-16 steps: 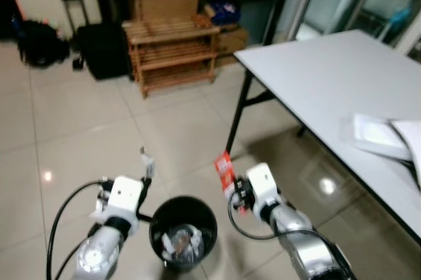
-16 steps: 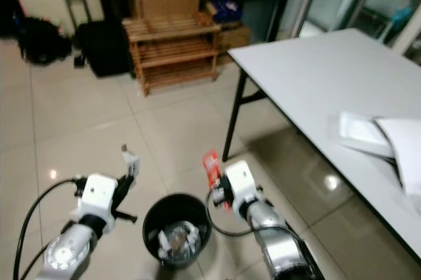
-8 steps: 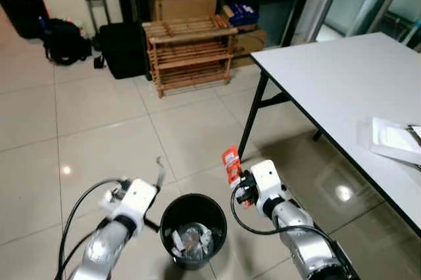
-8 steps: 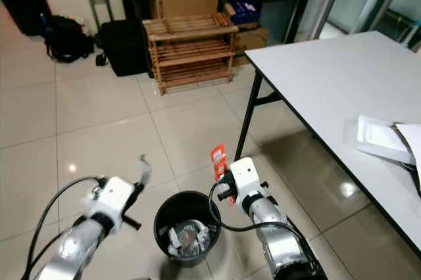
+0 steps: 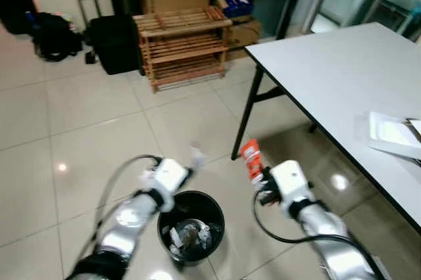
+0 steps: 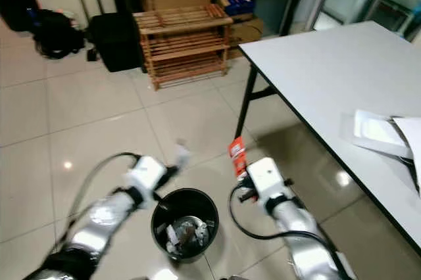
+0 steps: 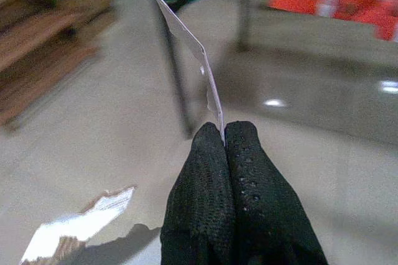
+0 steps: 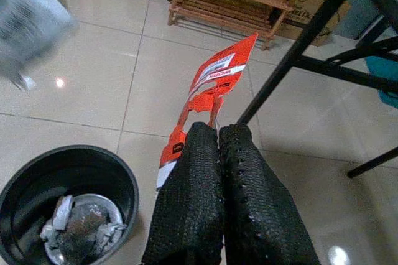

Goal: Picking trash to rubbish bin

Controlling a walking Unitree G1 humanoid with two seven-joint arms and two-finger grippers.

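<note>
A: Over the tiled floor, beside the table leg, both arms are reaching around the black rubbish bin (image 6: 185, 223). Right gripper (image 8: 216, 131) is pinching a torn red wrapper (image 8: 211, 90), fingers pressed fully together on its lower edge. Wrapper is standing up past the bin's rim on the robot's right, not over the opening.

B: And the left?

A: Left gripper (image 7: 224, 133) is also clamped flat, holding a thin pale scrap (image 7: 186, 47) by one edge. From the head views that scrap (image 5: 196, 156) is sitting just beyond the far rim, near the mouth but not clearly above it.

B: Step in hand?

A: Judging it as carry-to-bin, release not yet done. Next move calls for bringing each piece over the opening, then parting the fingers. Light, flat pieces may drift and miss, so a low drop looks wiser.

B: Anything one view is giving that another isn't?

A: Right wrist view is showing crumpled foil-like trash (image 8: 81, 223) already lying in the bin, and the wrapper's print, too small to read. Head views are showing the white table (image 5: 342, 76) with papers (image 5: 393, 134), and a wooden rack (image 5: 183, 43) well apart.
</note>
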